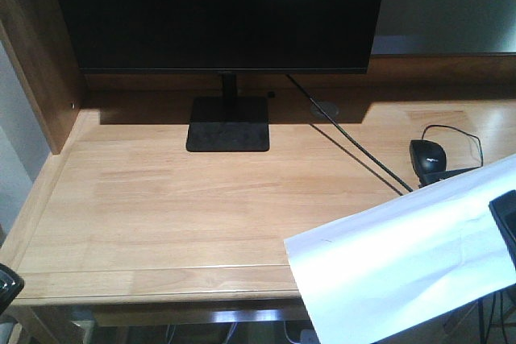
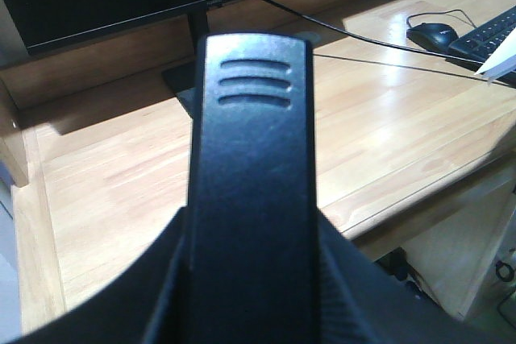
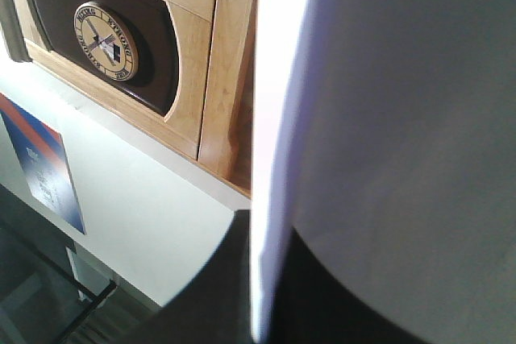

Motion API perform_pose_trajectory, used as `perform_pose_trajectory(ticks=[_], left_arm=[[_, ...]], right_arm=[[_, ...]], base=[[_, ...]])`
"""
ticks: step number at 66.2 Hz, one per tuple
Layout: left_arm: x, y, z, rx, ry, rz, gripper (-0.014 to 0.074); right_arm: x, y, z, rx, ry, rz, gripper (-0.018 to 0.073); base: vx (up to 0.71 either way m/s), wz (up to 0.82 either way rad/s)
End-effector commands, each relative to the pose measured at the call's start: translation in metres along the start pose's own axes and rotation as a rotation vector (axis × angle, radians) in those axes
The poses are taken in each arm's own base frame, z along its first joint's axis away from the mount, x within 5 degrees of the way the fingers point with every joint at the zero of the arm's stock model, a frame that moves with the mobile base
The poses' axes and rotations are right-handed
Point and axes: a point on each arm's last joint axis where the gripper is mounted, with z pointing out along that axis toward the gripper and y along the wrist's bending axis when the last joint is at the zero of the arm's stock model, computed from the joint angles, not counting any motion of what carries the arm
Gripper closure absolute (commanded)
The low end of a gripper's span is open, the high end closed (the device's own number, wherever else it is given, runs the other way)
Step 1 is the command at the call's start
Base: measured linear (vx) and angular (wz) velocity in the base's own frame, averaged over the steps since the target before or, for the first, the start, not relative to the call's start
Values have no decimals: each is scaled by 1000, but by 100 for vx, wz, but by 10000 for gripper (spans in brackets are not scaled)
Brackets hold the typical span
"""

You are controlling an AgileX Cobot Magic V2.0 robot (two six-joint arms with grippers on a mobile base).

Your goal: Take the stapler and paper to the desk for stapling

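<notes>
Inside the left gripper (image 2: 251,279) sits the stapler (image 2: 254,142), black, ribbed end pointing away from the wrist. Dark fingers flank it on both sides, so the grip reads as clamped on it, though the contact pts are hidden. Ahead of and below that hand lies the desk (image 1: 177,199), with bare wood in front of the monitor (image 1: 218,6).

The right gripper (image 3: 266,296) is closed on one edge of the paper (image 1: 403,263). The sheet fans out from the hand toward the other arm. Part is over the desk's front corner and the rest hangs off past the edge. I can't tell if it touches the wood.

Risks, as I judge them:
- The paper is held by one edge only. If the far side drags on the desk edge it may crease or pull out of the grip.
- The mouse (image 1: 427,155) and cable (image 1: 347,138) lie just beyond the sheet, close to the right hand. A sweep too far fwd could snag them.
- The stapler's grip looks narrow vs. its length, so it may pivot or tip when set down.
- The left hand looks high near the desk's front corner, so lowering w/o going fwd could knock the rim.
</notes>
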Motion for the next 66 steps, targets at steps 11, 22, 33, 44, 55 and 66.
perform_pose_trajectory(ticks=[11,22,33,44,55,66], left_arm=[[-18,2,-4,-13,-133,-10,603],[-18,2,-4,-13,-133,-10,603],[-18,2,-4,-13,-133,-10,603],[-18,2,-4,-13,-133,-10,603],[-18,2,-4,-13,-133,-10,603],[-18,2,-4,-13,-133,-10,603]], right_arm=[[-1,5,-1,-62,-14,-1,564],[-1,5,-1,-62,-14,-1,564],[-1,5,-1,-62,-14,-1,564],[-1,5,-1,-62,-14,-1,564],[-1,5,-1,-62,-14,-1,564],[-1,5,-1,-62,-14,-1,564]], base=[[1,1],[0,0],[-1,0],[0,0],[0,0],[0,0]])
